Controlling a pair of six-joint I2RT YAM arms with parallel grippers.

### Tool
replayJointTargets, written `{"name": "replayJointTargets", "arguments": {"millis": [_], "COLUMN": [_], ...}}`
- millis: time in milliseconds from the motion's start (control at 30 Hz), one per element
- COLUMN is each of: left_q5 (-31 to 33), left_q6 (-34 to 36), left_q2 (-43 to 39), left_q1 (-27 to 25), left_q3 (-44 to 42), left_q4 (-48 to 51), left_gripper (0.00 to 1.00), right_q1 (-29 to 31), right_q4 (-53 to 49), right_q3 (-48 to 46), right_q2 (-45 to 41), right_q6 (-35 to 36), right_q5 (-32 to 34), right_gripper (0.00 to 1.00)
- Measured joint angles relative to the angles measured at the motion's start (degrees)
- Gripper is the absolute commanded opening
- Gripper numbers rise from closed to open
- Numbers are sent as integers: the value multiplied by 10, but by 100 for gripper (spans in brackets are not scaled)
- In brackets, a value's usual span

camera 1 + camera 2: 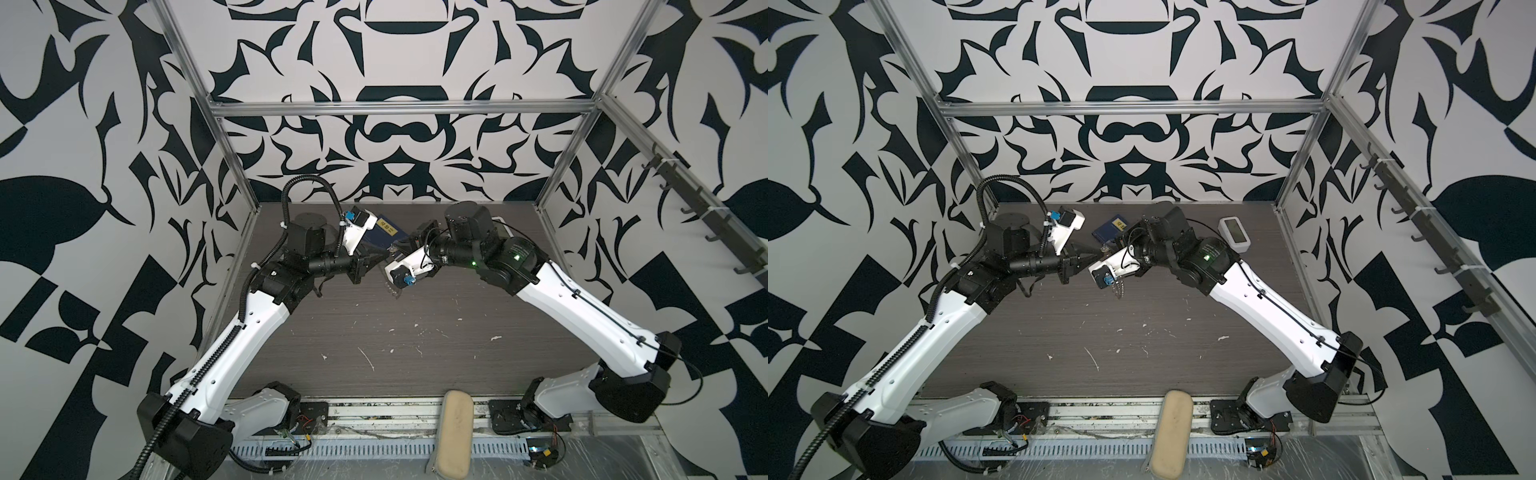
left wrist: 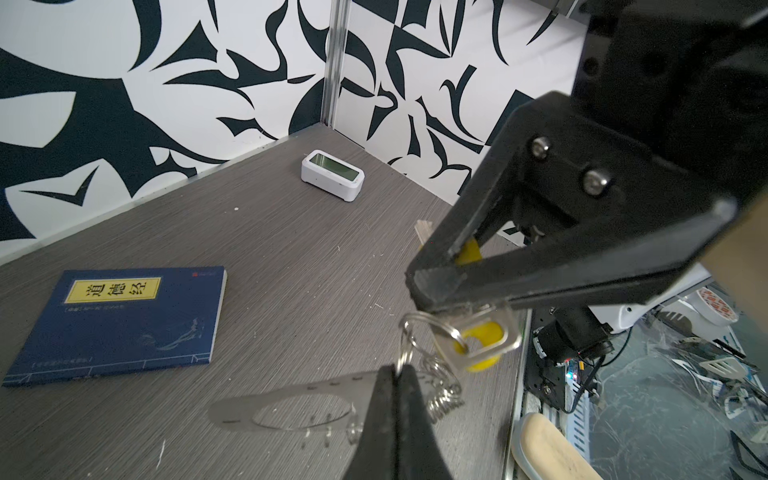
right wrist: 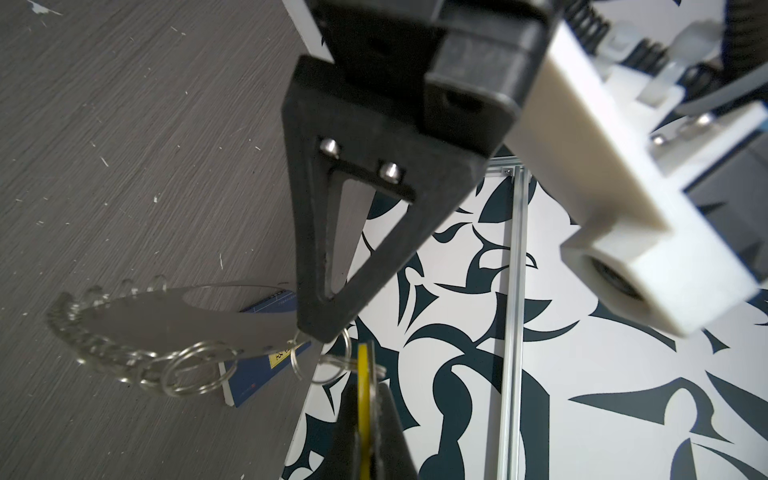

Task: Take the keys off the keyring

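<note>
Gripped keys (image 2: 482,336), keyring (image 2: 291,390) above table (image 2: 291,270), book (image 2: 124,324) near

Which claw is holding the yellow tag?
The right gripper: it is shut on the yellow tag. The left gripper is pinching a small silver ring instead.

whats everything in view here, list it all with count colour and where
table: 1, grey wood grain, centre
key: 1, yellow with silver metal, held in the air
keyring: 1, silver oval plate with many small rings, held in the air, linked to key by rings
book: 1, dark blue with yellow label, flat at table's back
clock: 1, white, table's back right corner
case: 1, beige, front rail
left gripper: 1, black, shut on a small ring of keyring
right gripper: 1, black, shut on key
</note>
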State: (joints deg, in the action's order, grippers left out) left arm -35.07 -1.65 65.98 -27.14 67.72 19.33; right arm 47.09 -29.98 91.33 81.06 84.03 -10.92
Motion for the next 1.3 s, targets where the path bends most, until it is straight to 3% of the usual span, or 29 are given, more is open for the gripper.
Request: {"name": "replayJointTargets", "arguments": {"millis": [900, 1300], "left_q5": [-31, -26], "left_q6": [-16, -57], "left_q2": [1, 9], "left_q1": [1, 2], "left_q3": [7, 10], "left_q4": [-16, -113], "left_gripper": [0, 0], "right_q1": [1, -26], "right_q4": [11, 83], "right_q3": [23, 12], "right_q2": [18, 6], "right_q6": [-36, -94], "right_q5": [-41, -55], "right_gripper": [0, 0]}}
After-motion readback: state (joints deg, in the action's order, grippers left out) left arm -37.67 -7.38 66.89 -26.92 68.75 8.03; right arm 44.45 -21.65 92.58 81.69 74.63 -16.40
